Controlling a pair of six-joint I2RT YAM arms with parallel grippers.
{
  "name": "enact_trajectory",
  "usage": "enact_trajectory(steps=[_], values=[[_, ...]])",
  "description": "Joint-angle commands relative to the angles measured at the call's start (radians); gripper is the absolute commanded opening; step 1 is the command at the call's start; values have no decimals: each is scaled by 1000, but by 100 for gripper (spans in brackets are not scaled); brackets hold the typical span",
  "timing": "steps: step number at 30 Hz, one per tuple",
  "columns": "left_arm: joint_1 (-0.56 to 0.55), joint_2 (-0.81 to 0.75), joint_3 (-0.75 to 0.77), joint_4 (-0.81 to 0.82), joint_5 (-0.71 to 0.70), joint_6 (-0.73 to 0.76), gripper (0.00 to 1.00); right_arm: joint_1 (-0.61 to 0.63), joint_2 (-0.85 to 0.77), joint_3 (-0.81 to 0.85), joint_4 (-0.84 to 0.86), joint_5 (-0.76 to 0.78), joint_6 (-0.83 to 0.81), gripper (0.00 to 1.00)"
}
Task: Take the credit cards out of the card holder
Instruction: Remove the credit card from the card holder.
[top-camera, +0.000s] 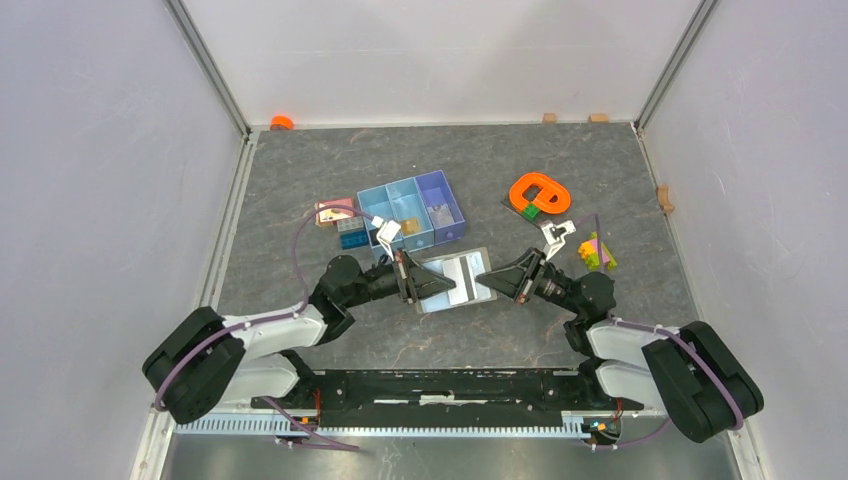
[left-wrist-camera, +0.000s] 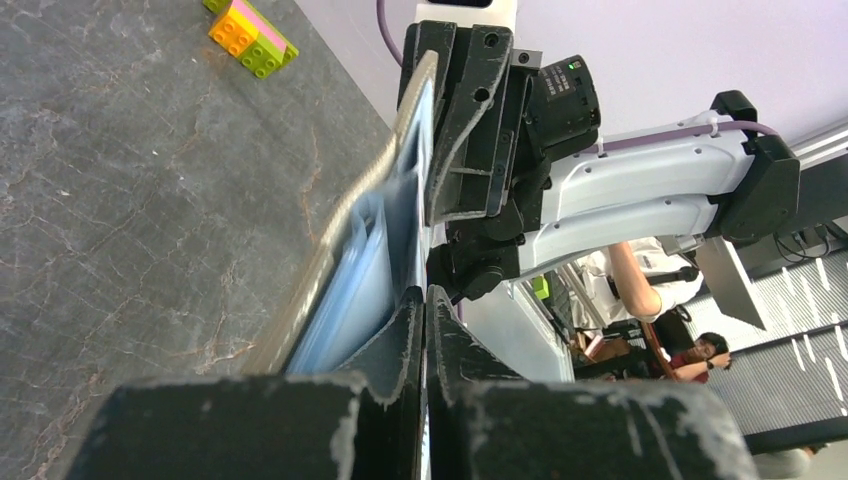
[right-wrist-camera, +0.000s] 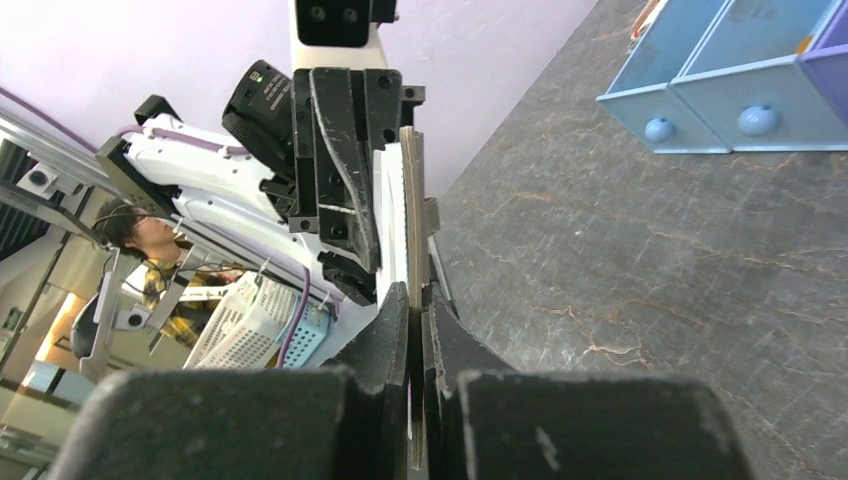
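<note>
While both arms meet mid-frame in the top view, white walls (top-camera: 100, 150) close the table (top-camera: 280, 170) on the left, back and right. Open room: bare dark slab in the upper left, a band along the back edge, and the strip below centre between the card holder (top-camera: 445, 298) and the arm bases.

The holder is mid-frame, opened out, just below the tray. It is held well clear of the slab. A pale patch with a dark stripe on its inside looks like one of the credit cards (top-camera: 462, 272); can't count more.

On the white card at the holder's middle the left gripper (top-camera: 408, 278) is clenched. Its wrist view shows both fingers pressed together on the white card, with pale blue lining layers fanning out above. On the holder's right edge the right gripper (top-camera: 487, 276) is clenched too. Its wrist view shows the fingers pinching the thin tan edge, holder seen edge-on. The two face each other with only the holder between them.

Around:
- The blue-and-purple tray (top-camera: 435, 190) is just above the holder, near the left arm's wrist.
- Small blocks (top-camera: 350, 238) lie left of the tray, just above the left arm.
- A white clip-like piece (top-camera: 557, 236) is the right arm's own wrist camera mount.
- A brick cluster (top-camera: 597, 252) in yellow, pink and green sits near that arm's right side.
- An orange loop (top-camera: 538, 190) is in the upper right, well apart from the holder.
- A small orange bit (top-camera: 281, 122) sits at the back left corner.
</note>
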Motion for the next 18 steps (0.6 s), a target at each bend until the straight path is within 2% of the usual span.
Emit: enact_trajectory(steps=[1, 9, 11, 13, 15, 18], values=[[5, -50, 1, -26, -46, 52, 2, -34, -26, -25, 40, 8, 6, 0], [26, -75, -27, -32, -54, 51, 2, -77, -36, -44, 60, 6, 20, 0], [35, -108, -40, -47, -67, 56, 2, -109, -66, -48, 7, 16, -9, 0], [39, -152, -55, -83, -101, 71, 2, -144, -104, -43, -130, 37, -75, 0], [39, -193, -49, -161, -142, 101, 2, -179, -139, -34, -246, 63, -139, 0], [39, -223, -8, -287, -215, 146, 2, -228, -181, -36, -333, 84, -184, 0]])
